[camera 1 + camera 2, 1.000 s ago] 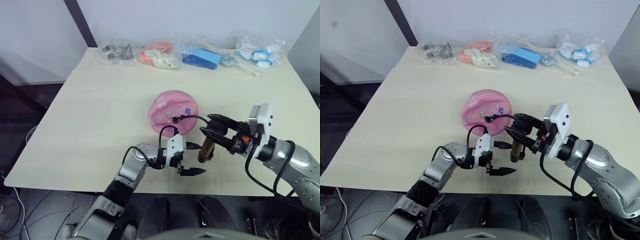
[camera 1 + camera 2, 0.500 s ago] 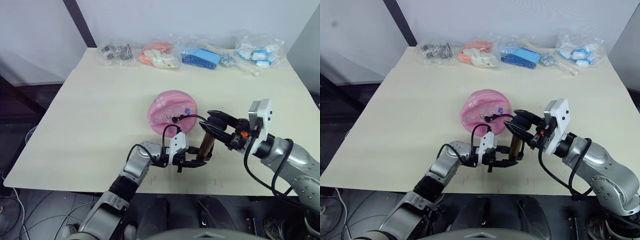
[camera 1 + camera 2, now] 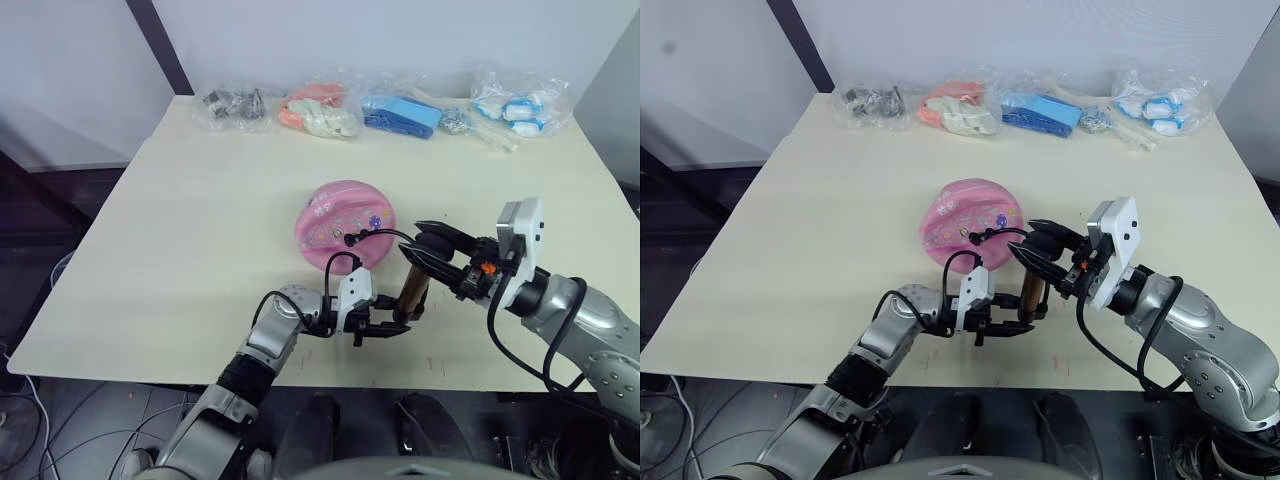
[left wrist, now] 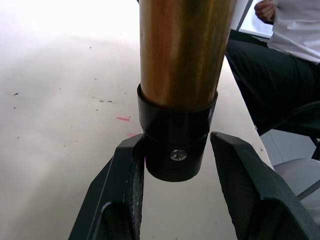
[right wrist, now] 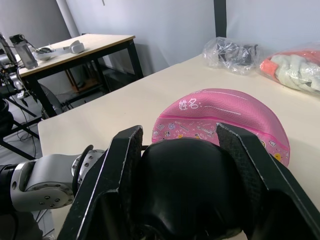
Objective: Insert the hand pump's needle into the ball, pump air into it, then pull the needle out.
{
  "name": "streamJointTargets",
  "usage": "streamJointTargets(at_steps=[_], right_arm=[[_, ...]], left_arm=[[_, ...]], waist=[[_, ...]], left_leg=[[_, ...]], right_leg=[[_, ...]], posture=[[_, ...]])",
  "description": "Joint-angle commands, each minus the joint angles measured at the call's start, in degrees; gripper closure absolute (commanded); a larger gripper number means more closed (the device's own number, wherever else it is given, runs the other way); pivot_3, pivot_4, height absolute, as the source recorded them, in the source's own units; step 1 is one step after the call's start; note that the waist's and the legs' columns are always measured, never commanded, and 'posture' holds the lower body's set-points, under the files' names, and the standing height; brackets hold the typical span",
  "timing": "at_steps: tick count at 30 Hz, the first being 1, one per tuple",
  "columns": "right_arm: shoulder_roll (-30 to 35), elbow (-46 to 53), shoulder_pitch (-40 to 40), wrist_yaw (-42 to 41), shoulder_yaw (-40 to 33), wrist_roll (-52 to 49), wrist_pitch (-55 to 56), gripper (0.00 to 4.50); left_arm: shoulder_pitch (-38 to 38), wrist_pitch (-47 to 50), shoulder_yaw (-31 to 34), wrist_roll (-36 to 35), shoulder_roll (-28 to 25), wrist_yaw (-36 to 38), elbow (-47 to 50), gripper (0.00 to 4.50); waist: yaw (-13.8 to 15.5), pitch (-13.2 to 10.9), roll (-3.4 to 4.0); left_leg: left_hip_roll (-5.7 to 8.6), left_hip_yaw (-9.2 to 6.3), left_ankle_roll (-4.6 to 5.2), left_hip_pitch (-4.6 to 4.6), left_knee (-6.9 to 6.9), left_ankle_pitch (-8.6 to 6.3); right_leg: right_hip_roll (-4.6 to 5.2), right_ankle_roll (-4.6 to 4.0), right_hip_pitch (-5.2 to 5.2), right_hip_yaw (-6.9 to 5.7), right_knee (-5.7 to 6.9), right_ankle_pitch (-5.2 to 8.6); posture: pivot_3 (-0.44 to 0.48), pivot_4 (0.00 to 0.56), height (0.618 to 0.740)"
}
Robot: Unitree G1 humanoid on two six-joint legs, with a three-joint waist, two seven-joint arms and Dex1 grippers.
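Pump's getting braced at both ends, pumping hasn't really started

Your right gripper [image 3: 432, 245] is clamped on the black handle at the top of the hand pump [image 3: 412, 290], which is held near-upright just above the table [image 3: 200, 230] just right of and nearer than the ball [image 3: 345, 223]. Your left gripper [image 4: 176, 165] has its fingers spread either side of the pump's black bottom cap, one pad looks touching, the other clearly apart, so not squeezing yet. The ball is a saggy pink dome, and the thin black hose [image 3: 375, 234] loops onto its near side; can't make out the needle itself. I'd guess the next move is pinching that base tight, then stroking the handle.
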State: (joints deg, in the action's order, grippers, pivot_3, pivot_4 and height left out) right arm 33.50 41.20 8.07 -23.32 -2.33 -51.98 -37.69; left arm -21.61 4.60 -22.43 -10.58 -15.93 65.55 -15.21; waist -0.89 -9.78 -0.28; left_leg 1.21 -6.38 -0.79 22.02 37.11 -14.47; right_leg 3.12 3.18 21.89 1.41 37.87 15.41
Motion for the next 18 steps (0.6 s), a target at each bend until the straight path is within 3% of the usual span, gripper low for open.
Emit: streamJointTargets(at_steps=[1,10,14,18], right_arm=[[0.16,1.47,1.3,-0.25,-1.85,-0.16,0.83,2.65],[0.31,1.7,0.86,-0.3,-1.73,0.22,0.87,2.65],[0.36,1.76,0.63,-0.45,-1.66,0.45,0.92,2.65],[0.65,1.95,0.12,-1.03,-1.45,1.07,1.09,2.65]], left_arm=[[-0.25,-1.03,0.94,-0.32,0.61,-0.26,0.53,2.29],[-0.11,-1.08,1.44,-0.45,0.94,-0.31,0.35,2.29],[-0.09,-1.45,1.53,-0.35,0.99,-0.33,0.25,3.47],[-0.15,-2.18,1.34,-0.02,1.35,-0.48,0.05,3.49]], waist=[[-0.01,0.0,0.0],[0.0,0.0,0.0],[0.0,0.0,0.0],[0.0,0.0,0.0]], left_leg=[[0.0,0.0,0.0,0.0,0.0,0.0],[0.0,0.0,0.0,0.0,0.0,0.0],[0.0,0.0,0.0,0.0,0.0,0.0],[0.0,0.0,0.0,0.0,0.0,0.0]], right_leg=[[0.0,0.0,0.0,0.0,0.0,0.0],[0.0,0.0,0.0,0.0,0.0,0.0],[0.0,0.0,0.0,0.0,0.0,0.0],[0.0,0.0,0.0,0.0,0.0,0.0]], posture=[[0.0,0.15,0.736],[0.0,0.15,0.736],[0.0,0.15,0.736],[0.0,0.15,0.736]])
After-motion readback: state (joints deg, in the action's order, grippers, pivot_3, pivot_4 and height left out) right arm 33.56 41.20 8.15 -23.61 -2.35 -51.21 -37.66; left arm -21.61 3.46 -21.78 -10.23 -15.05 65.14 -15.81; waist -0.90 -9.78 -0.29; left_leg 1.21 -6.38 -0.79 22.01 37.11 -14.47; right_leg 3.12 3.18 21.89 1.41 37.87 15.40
